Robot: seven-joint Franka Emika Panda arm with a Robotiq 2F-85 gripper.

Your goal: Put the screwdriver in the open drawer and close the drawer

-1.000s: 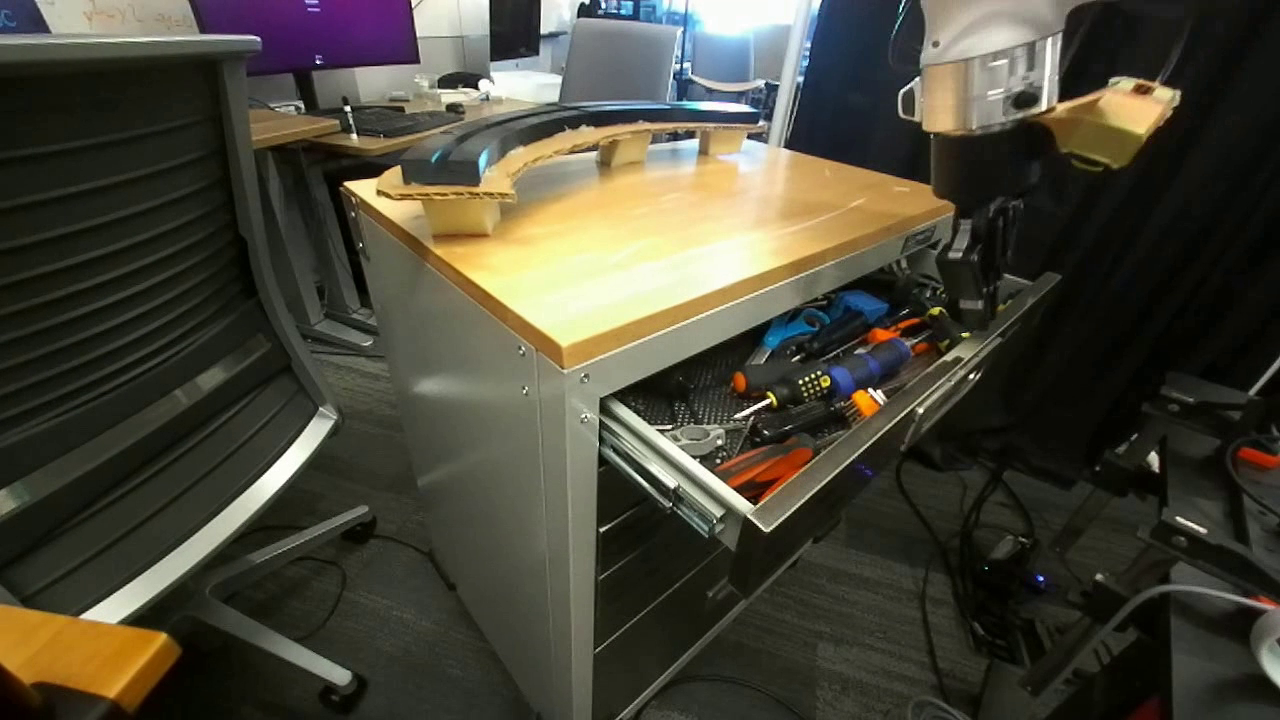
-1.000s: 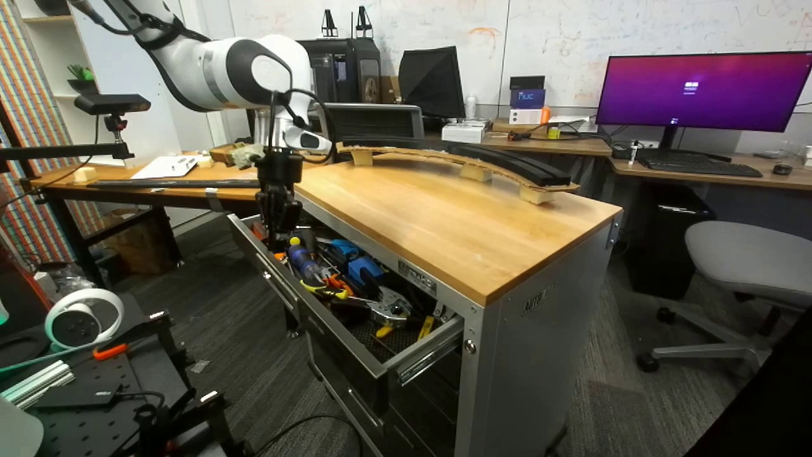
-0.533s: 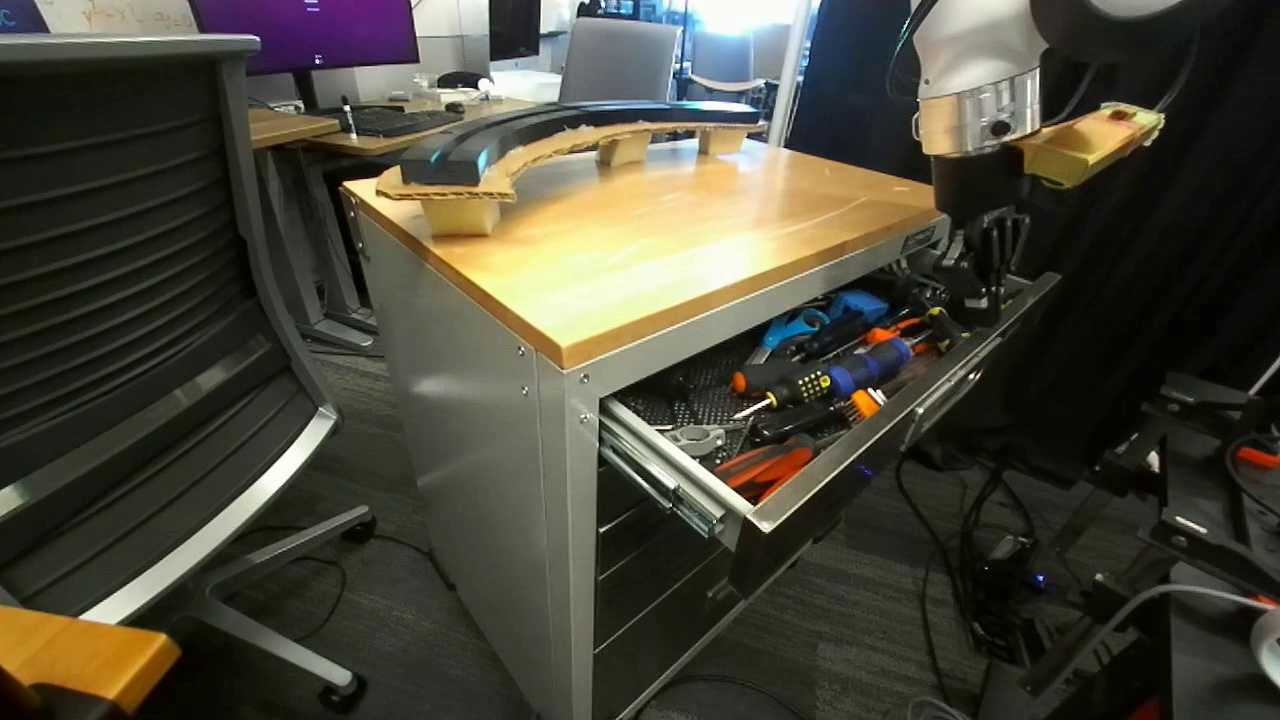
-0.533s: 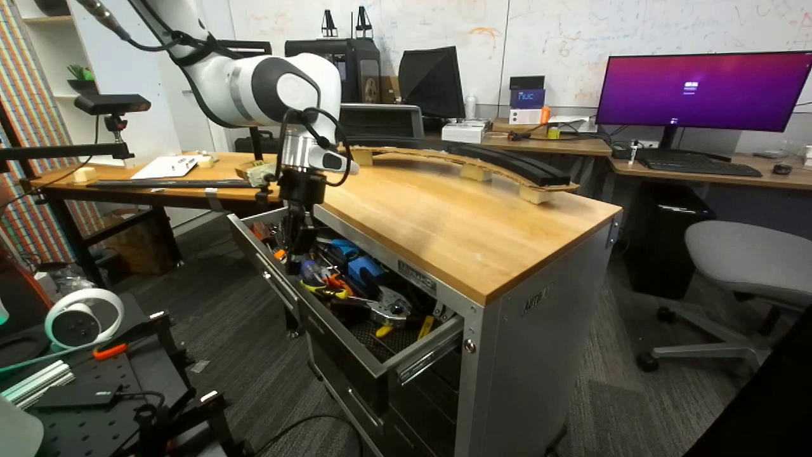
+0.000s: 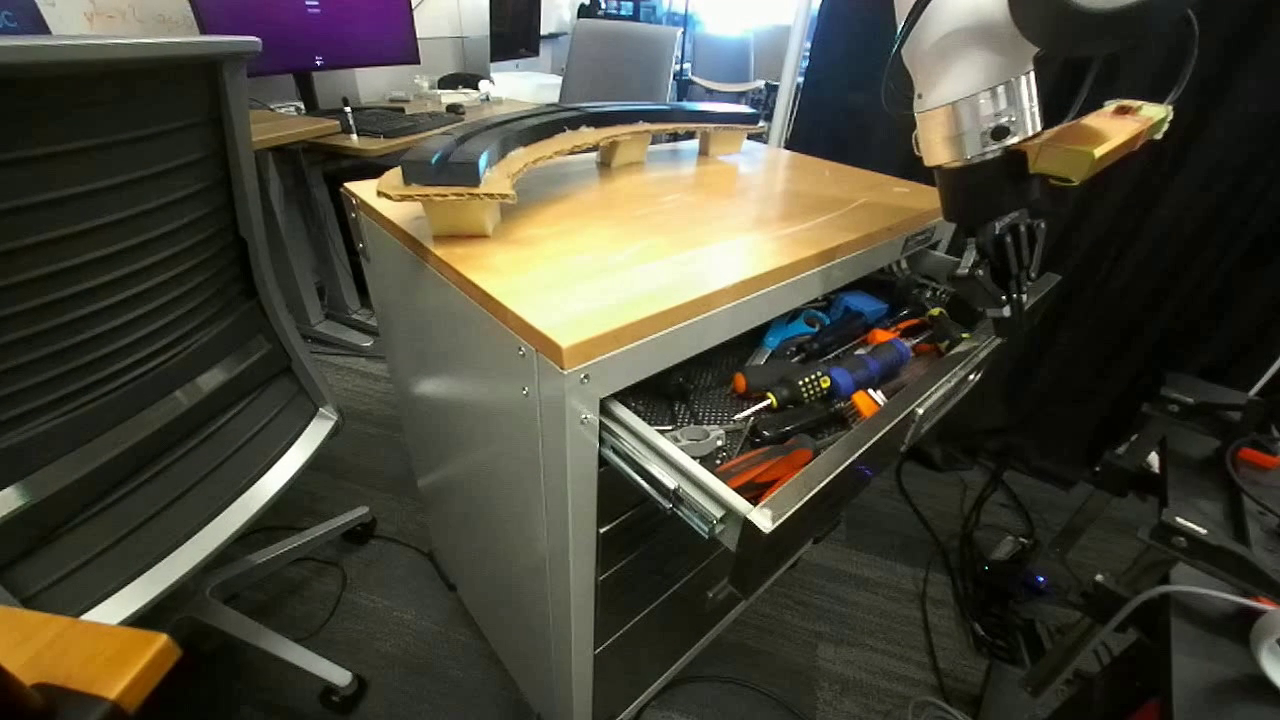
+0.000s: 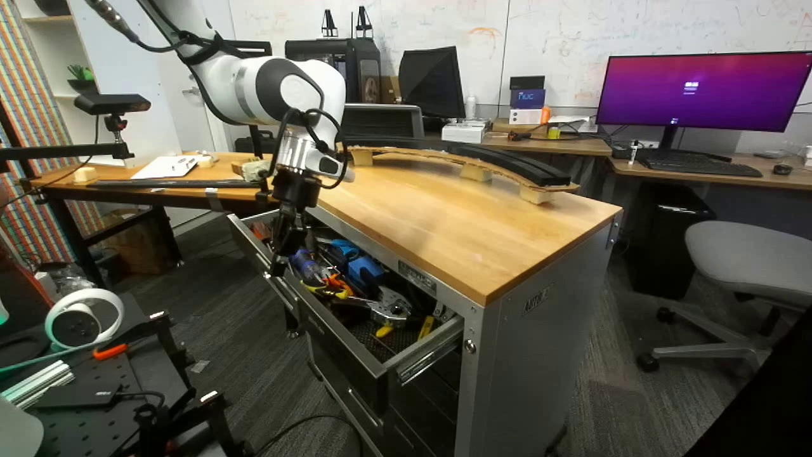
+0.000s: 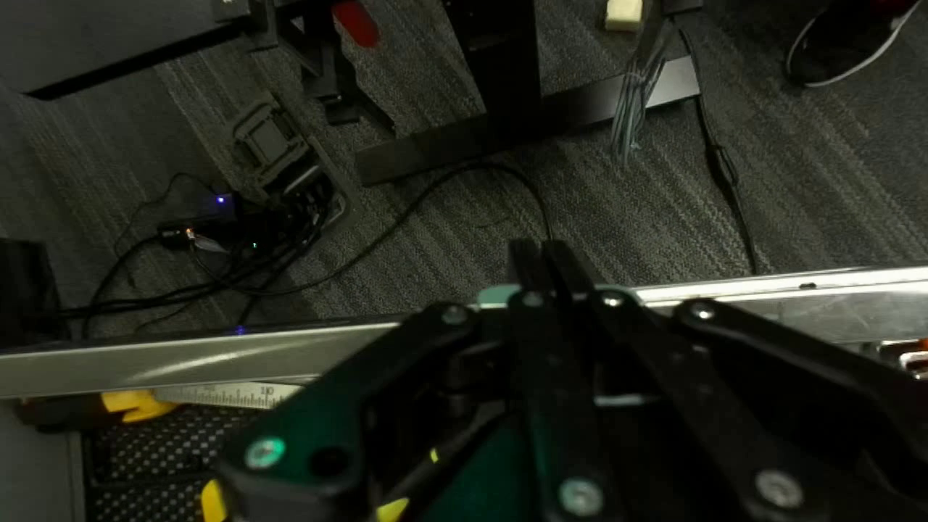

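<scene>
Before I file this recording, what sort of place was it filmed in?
Probably a robotics lab or workshop-like office, judging by the robot arm, the open drawer of hand tools and the marked-up whiteboard.

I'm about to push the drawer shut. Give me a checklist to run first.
1. Screwdriver inside the drawer: ok, lying among other tools.
2. Drawer closed: not ok, it stands pulled out.
3. Claw shut and empty: ok.
4. Claw out past the drawer's front edge: ok, judging by the wrist view.
5. Claw touching that edge: cannot tell.
6. Tools low enough to slide under the wooden top: cannot tell.
</scene>
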